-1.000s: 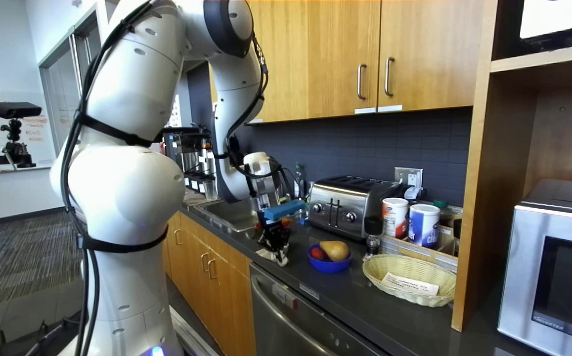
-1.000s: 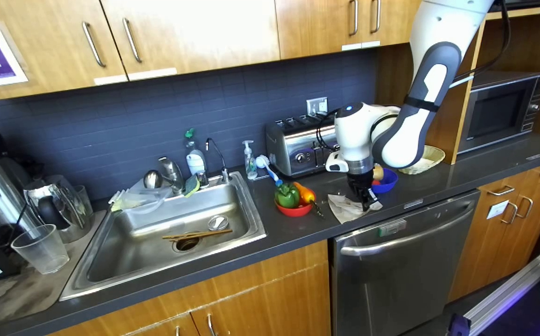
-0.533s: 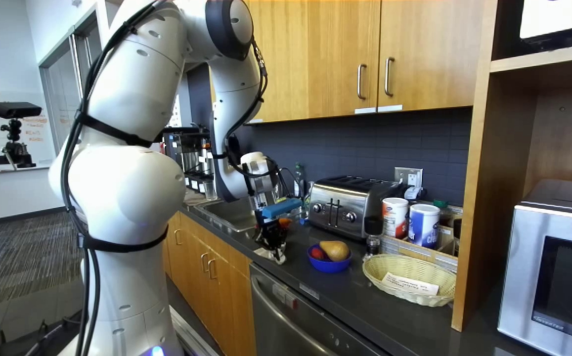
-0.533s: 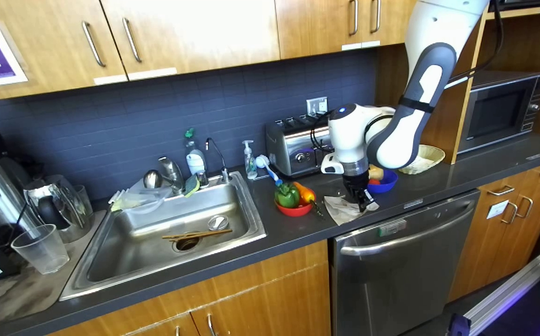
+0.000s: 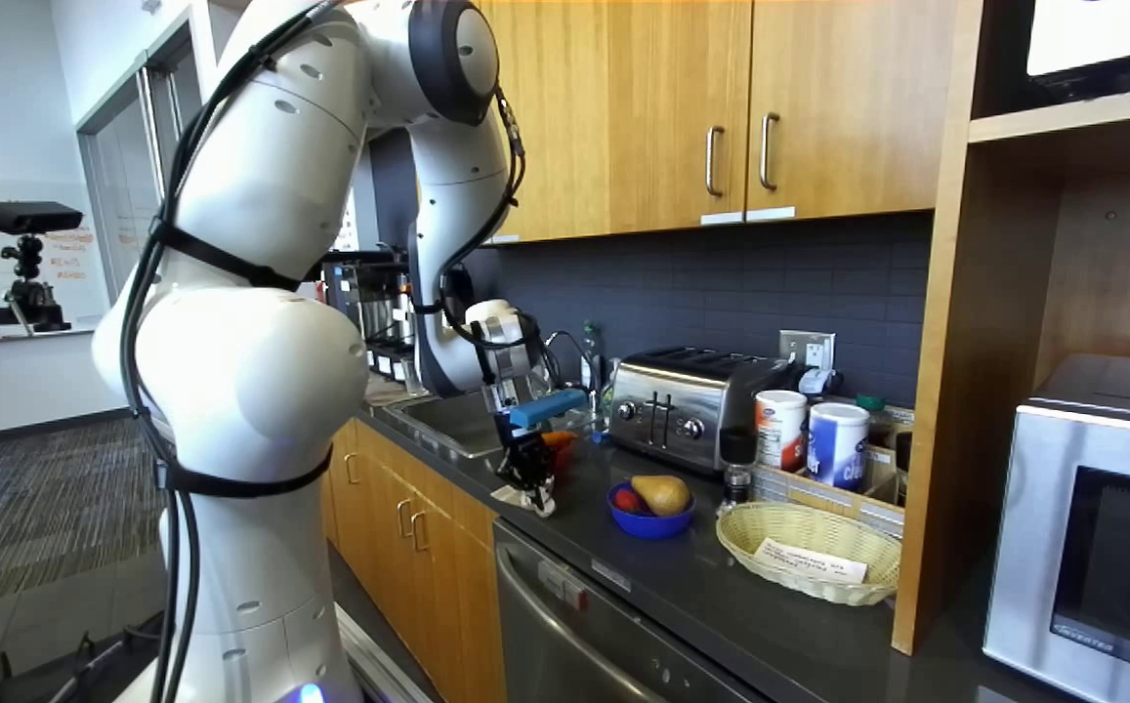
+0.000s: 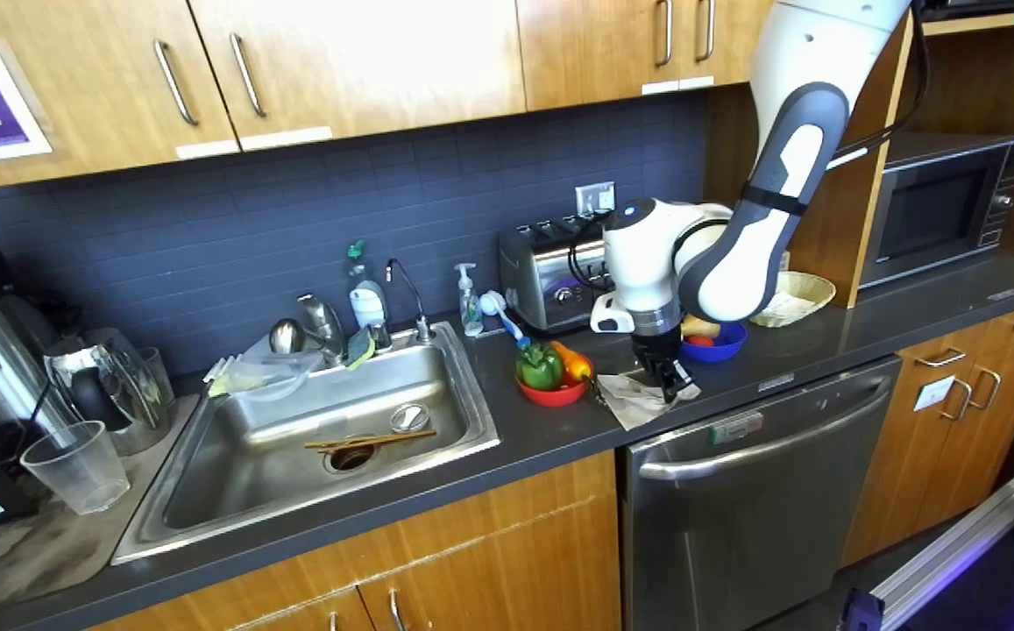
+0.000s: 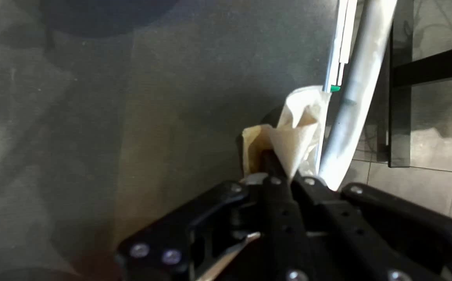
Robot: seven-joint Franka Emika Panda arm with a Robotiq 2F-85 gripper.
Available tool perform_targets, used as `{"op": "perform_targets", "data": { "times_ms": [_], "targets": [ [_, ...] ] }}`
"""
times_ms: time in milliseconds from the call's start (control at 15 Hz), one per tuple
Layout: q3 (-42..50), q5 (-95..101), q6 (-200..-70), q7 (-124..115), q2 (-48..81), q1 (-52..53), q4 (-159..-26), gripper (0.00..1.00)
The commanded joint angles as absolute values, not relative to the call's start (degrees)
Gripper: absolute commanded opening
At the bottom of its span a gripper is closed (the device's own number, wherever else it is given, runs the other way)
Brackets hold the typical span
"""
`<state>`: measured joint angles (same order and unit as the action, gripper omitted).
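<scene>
A crumpled pale beige cloth or paper towel lies on the dark counter, seen in both exterior views [image 5: 512, 498] [image 6: 631, 403]. My gripper [image 6: 671, 392] points down at its front right part, near the counter's front edge. In the wrist view my gripper [image 7: 289, 179] is shut on a pinched fold of the cloth [image 7: 294, 144], which stands up between the fingers. The fingertips are partly hidden by the cloth. A red bowl [image 6: 550, 398] with a green pepper [image 6: 539, 368] and an orange pepper [image 6: 571, 359] is beside the cloth. A blue bowl [image 5: 650, 527] stands on the other side.
A pear [image 5: 664, 495] and a red fruit are in the blue bowl. A toaster [image 5: 667, 410] stands behind. The sink [image 6: 480, 421] with chopsticks [image 6: 375, 441] lies beyond the red bowl. A wicker basket [image 5: 809, 552] and a dishwasher handle [image 6: 769, 460] also show.
My gripper has moved left in both exterior views, along the counter toward the red bowl and sink. The cloth has slid along with it. The bowls have not moved.
</scene>
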<state>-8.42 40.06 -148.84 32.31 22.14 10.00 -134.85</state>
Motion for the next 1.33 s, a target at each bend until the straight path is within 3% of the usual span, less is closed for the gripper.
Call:
{"op": "perform_targets", "data": {
  "times_ms": [0, 1267],
  "targets": [
    [-9.1, 41.4, -149.8, 31.3, 28.2, 10.8, -132.8, 0.0],
    [-11.3, 43.1, -145.3, 31.2, 31.4, 13.1, -128.0, 0.0]
  ]
}}
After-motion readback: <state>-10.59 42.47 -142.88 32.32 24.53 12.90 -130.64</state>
